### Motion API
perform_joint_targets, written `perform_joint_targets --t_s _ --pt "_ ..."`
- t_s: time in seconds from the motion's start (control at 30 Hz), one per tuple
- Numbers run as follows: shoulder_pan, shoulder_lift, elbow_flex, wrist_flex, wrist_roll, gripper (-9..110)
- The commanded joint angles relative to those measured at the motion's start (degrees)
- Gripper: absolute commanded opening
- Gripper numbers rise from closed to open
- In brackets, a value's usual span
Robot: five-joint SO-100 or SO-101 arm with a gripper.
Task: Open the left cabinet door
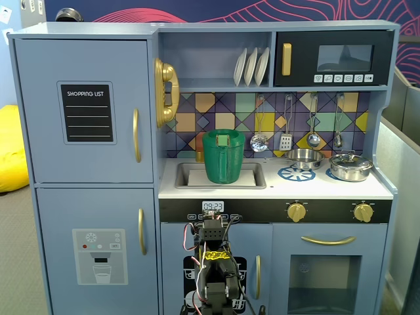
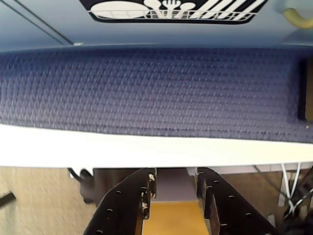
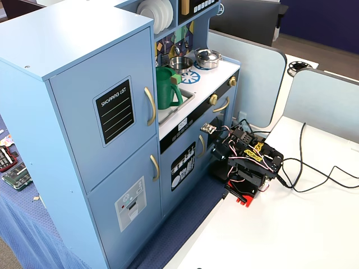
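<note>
With fingers [image 2: 175, 188] sitting narrowly parted and empty, the stiff, light-looking left cabinet door [image 1: 85, 111] is offering its slippery gold handle [image 1: 136, 135].

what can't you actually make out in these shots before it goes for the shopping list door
- What lies behind the left cabinet door: it is shut in both fixed views.
- The door and its gold bar handle in the wrist view: outside the frame.
- The gripper's fine detail in the fixed views: hard to make out against the folded arm's body and wires.
- The arm's base in a fixed view: cut off by the bottom edge.
</note>
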Motion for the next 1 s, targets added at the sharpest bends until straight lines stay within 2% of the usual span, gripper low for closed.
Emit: perform_joint_targets --t_s 0.0,0.3,0.47,0.67,0.97 --pt "-5.63 -2.02 -5.89 -4.22 -0.88 0" --pt "-13.71 -12.13 -24.08 -19.07 0.62 0" --pt "-18.81 -17.75 -34.63 -24.08 -6.68 2" --pt "-26.98 -25.66 -47.02 -33.66 -10.90 7" --pt "-31.11 -38.14 -59.33 -47.11 -9.67 17"
